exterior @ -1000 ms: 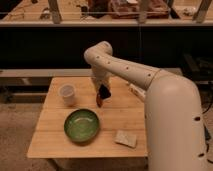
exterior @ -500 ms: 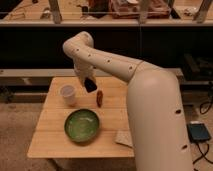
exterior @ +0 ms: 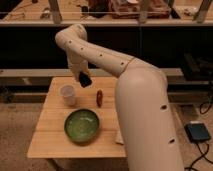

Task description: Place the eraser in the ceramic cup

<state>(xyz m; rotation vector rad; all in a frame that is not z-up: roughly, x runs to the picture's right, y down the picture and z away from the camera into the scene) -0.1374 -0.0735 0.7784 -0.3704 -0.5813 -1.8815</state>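
Note:
My gripper (exterior: 83, 78) hangs over the back of the wooden table (exterior: 55, 140), just above and to the right of the white ceramic cup (exterior: 67, 95). It is shut on a small black block, the eraser (exterior: 85, 80), which is held tilted in the air and is apart from the cup. The cup stands upright near the table's back left.
A green bowl (exterior: 81, 125) sits at the table's front middle. A small reddish-brown object (exterior: 99, 97) lies right of the cup. A pale pad (exterior: 119, 138) shows partly behind my arm at the front right. A dark box (exterior: 198, 132) lies on the floor at the right.
My gripper has swung left across the table, from above the reddish-brown object toward the cup, carrying the black eraser. The reddish-brown object stays on the table.

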